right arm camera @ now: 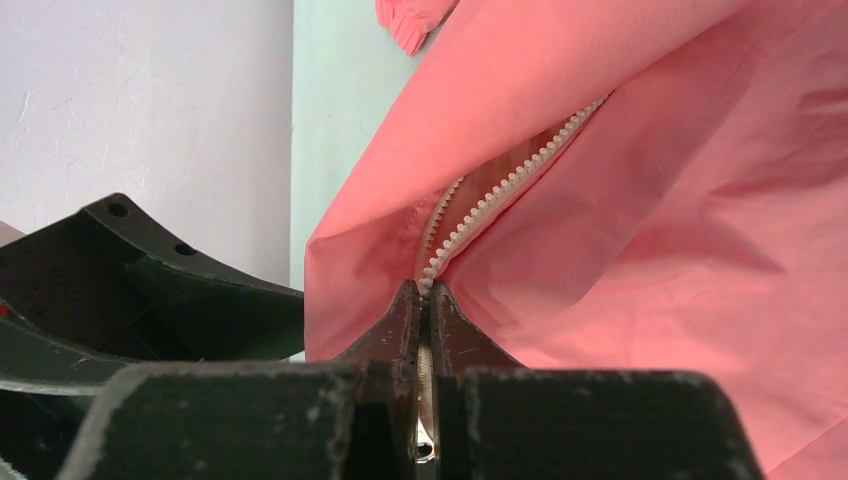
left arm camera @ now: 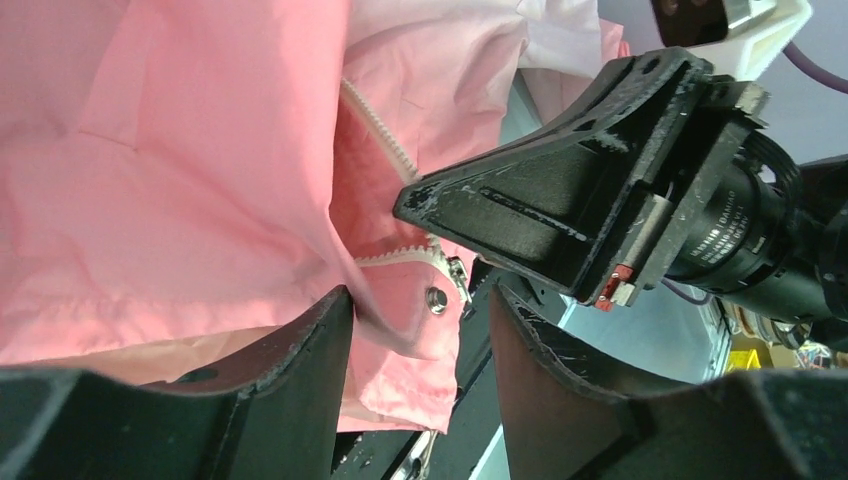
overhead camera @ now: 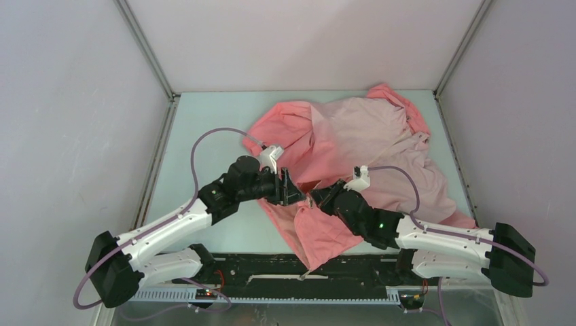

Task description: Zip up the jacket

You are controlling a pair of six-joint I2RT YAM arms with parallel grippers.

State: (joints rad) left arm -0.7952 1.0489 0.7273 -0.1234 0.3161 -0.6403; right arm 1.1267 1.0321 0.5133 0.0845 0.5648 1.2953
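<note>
The jacket [overhead camera: 353, 142] lies crumpled on the pale desk [overhead camera: 204, 129]. Most of it is spread beyond and to the right of both sets of jaws, coral pink nearest them and fading to pale pink farther off. One coral flap runs back beneath the jaws toward the arm bases. The left arm [overhead camera: 170, 227] and the right arm [overhead camera: 435, 238] reach in from opposite sides, so the two sets of jaws meet almost tip to tip over the jacket's open front edge. The right jaws are pressed fully together on the end of the light-coloured zipper [right arm camera: 510, 180]. Its teeth start right at their tips and climb away up and to the right between two folds of coral cloth (a sliver of bright metal glints in the seam between the closed jaws, too hidden to name). The left jaws stand well apart and hold nothing. In the gap between them hangs the jacket's lower corner, which carries a small metal snap stud [left arm camera: 436, 297], with the zipper's slider [left arm camera: 457, 272] just above it. The cloth brushes the inner face of one finger, while the other finger is clear of it. In the left wrist view the right jaws sit just past that gap, their closed tips pointing at the zipper teeth.
</note>
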